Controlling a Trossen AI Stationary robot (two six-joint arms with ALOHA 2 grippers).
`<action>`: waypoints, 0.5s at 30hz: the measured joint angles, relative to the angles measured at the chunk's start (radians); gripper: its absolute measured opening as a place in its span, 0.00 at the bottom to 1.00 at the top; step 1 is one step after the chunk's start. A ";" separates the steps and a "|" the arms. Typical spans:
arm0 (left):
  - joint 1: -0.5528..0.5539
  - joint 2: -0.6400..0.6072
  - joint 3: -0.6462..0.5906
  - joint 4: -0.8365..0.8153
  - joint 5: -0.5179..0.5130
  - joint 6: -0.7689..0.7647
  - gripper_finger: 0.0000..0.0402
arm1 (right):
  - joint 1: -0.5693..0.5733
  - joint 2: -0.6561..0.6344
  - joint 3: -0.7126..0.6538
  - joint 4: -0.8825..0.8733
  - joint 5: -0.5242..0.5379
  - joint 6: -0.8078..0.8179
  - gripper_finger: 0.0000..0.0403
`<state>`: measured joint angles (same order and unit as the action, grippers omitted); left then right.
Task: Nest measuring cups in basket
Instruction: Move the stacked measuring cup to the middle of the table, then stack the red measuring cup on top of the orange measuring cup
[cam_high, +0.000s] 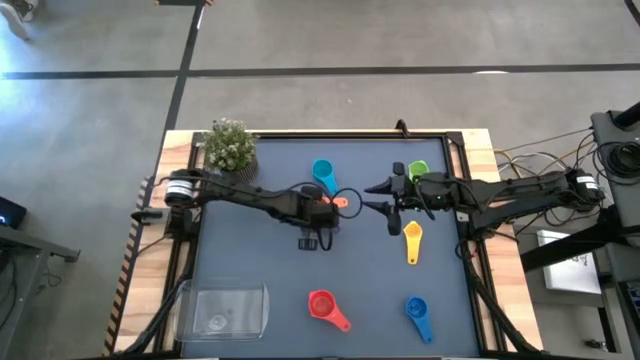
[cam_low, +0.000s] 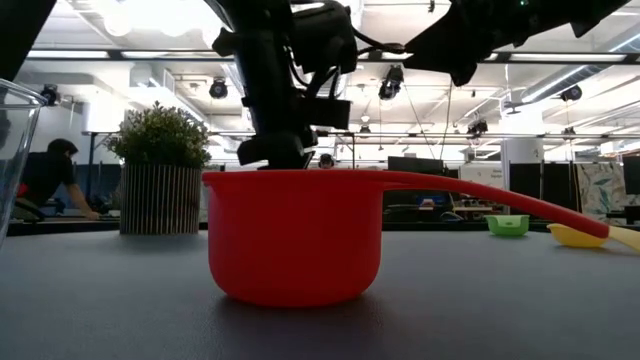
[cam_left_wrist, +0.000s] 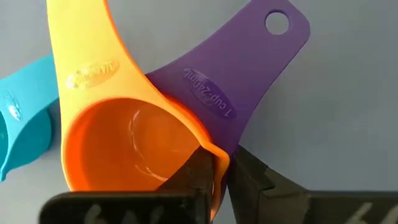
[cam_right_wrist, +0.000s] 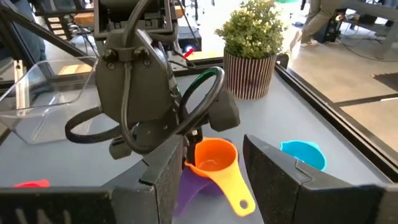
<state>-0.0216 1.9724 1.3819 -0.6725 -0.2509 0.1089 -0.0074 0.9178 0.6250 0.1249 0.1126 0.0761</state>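
My left hand (cam_high: 322, 203) is near the bench (cam_high: 250, 250) centre, closed tight on the rim of the orange cup (cam_left_wrist: 134, 146); one finger (cam_left_wrist: 193, 180) is inside the bowl, the other outside. The orange cup sits on top of the purple cup (cam_left_wrist: 239, 93), and the purple handle sticks out from under it. The light blue cup (cam_high: 323, 174) stands just beside them, at approx. 12 o'clock from my left hand.

My right hand (cam_high: 382, 196) is at 3 o'clock from the left one, close to it, above the bench. Its fingers stand half apart w/ nothing between them, pointing toward the orange cup.

The green cup (cam_high: 418, 170) is at 1 o'clock from the right hand, partly under the arm. The yellow cup (cam_high: 412, 241) lies at 5 o'clock from it. The red cup (cam_high: 325, 307) and the blue cup (cam_high: 418, 315) are at the near edge, approx. 6 o'clock and 4 to 5 o'clock from bench centre.

The basket (cam_high: 222, 310) is at the 7 o'clock corner; no cup is in it. The plant pot (cam_high: 230, 146) is at the 11 o'clock corner.
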 joint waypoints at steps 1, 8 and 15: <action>0.000 0.000 0.000 0.001 0.000 -0.007 0.08 | 0.000 -0.001 0.000 0.000 0.000 0.000 0.40; 0.000 -0.011 0.000 -0.007 0.001 -0.039 0.31 | 0.000 -0.025 0.000 -0.030 -0.004 -0.015 0.40; 0.000 -0.071 0.007 -0.057 0.000 -0.076 0.47 | 0.000 -0.089 0.000 -0.111 0.044 0.003 0.40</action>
<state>-0.0212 1.9016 1.3890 -0.7299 -0.2504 0.0329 -0.0070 0.8291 0.6254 0.0144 0.1567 0.0793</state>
